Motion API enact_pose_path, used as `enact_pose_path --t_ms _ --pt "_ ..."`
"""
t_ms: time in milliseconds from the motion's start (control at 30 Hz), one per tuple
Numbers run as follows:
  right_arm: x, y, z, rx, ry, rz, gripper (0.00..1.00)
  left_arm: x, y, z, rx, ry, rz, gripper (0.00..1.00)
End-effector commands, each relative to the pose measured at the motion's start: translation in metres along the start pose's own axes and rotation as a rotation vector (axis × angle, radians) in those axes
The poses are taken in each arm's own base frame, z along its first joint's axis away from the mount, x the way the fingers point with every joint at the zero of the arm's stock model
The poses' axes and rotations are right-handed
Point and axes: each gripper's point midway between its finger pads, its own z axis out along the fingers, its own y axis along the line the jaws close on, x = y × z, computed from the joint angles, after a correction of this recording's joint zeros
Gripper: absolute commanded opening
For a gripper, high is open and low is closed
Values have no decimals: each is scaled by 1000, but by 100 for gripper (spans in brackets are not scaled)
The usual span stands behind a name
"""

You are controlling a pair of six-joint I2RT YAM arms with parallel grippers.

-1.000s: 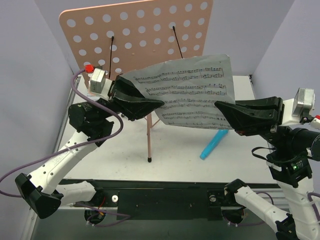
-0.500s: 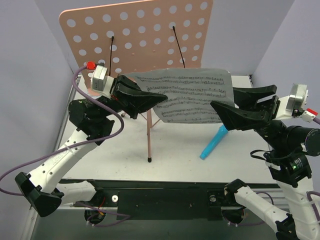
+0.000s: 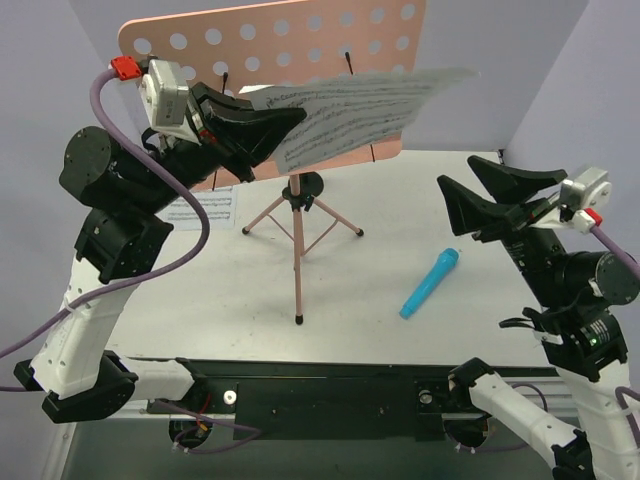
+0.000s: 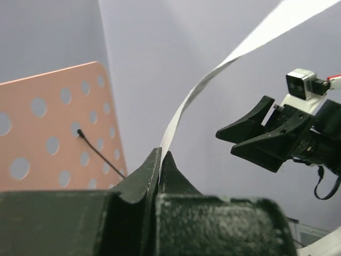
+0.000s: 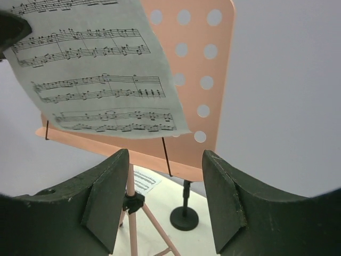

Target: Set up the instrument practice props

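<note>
The pink perforated music-stand desk [image 3: 270,40] stands on its pink tripod [image 3: 297,230] at the back of the table. My left gripper [image 3: 288,120] is raised in front of the desk, shut on the left edge of a white sheet-music page [image 3: 360,100] that stretches rightwards in the air. From the left wrist the page [image 4: 213,80] rises out of the closed jaws [image 4: 161,157]. My right gripper [image 3: 480,195] is open and empty, off to the right and lower than the page. A second page [image 3: 205,207] lies flat on the table behind the left arm.
A blue tube-like object [image 3: 430,283] lies on the table at front right. A black round base with a short post [image 5: 184,217] stands behind the tripod. Two black wire page-holders [image 3: 349,62] lean against the desk. Grey walls close in both sides.
The right gripper let go of the page, opened and drew back to the right. The left gripper shut on the page and lifted it up towards the desk.
</note>
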Motion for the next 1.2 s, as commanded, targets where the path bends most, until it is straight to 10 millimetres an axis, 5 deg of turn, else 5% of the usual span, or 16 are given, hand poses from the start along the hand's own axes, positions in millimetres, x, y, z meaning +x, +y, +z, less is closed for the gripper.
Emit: enact_pose_path --t_ms 0,233,633,1167 --pt "13 -13 23 41 27 -36 52 20 34 -18 -189 173 73 0" --pt "35 -10 62 3 50 -28 51 12 51 -39 -299 210 97 0" --pt "45 14 105 -86 49 -46 50 -6 73 -60 -363 195 135 0" --pt "53 17 139 -102 66 -150 49 -10 84 -57 -372 174 146 0"
